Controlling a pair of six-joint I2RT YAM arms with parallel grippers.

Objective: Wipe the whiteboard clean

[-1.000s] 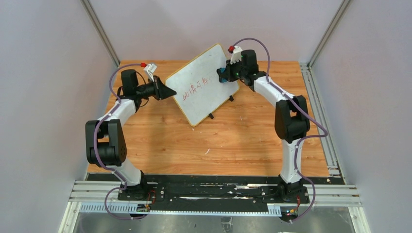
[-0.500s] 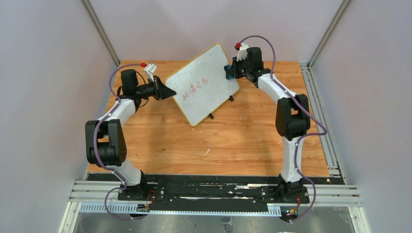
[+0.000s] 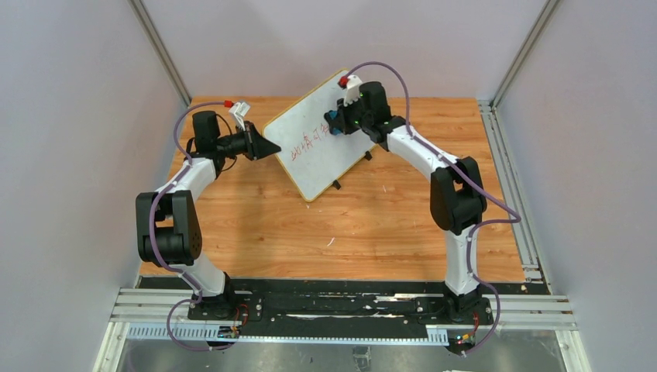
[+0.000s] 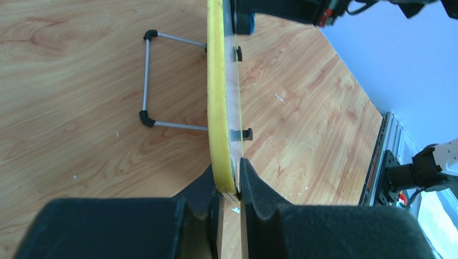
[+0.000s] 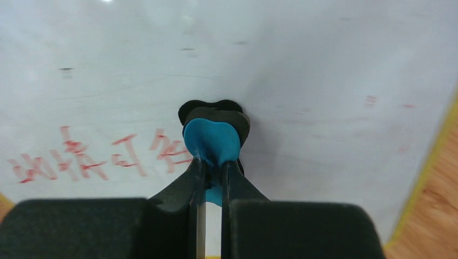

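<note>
The whiteboard (image 3: 319,147), white with a thin yellow frame and red handwriting (image 3: 308,142), stands tilted on the wooden table. My left gripper (image 3: 273,149) is shut on its left edge; in the left wrist view the jaws (image 4: 231,178) clamp the yellow rim (image 4: 217,97). My right gripper (image 3: 335,124) is shut on a small blue eraser (image 5: 211,141) and presses it against the board face (image 5: 302,70), just right of the red writing (image 5: 81,162).
The board's wire stand (image 4: 148,81) and small black feet (image 3: 336,185) rest on the wooden table (image 3: 356,225). Grey walls enclose the cell, with aluminium rails (image 3: 527,217) along the right side.
My right gripper has swung left with the eraser, from the board's right edge onto its face near the writing. The left arm and the board have not moved.
</note>
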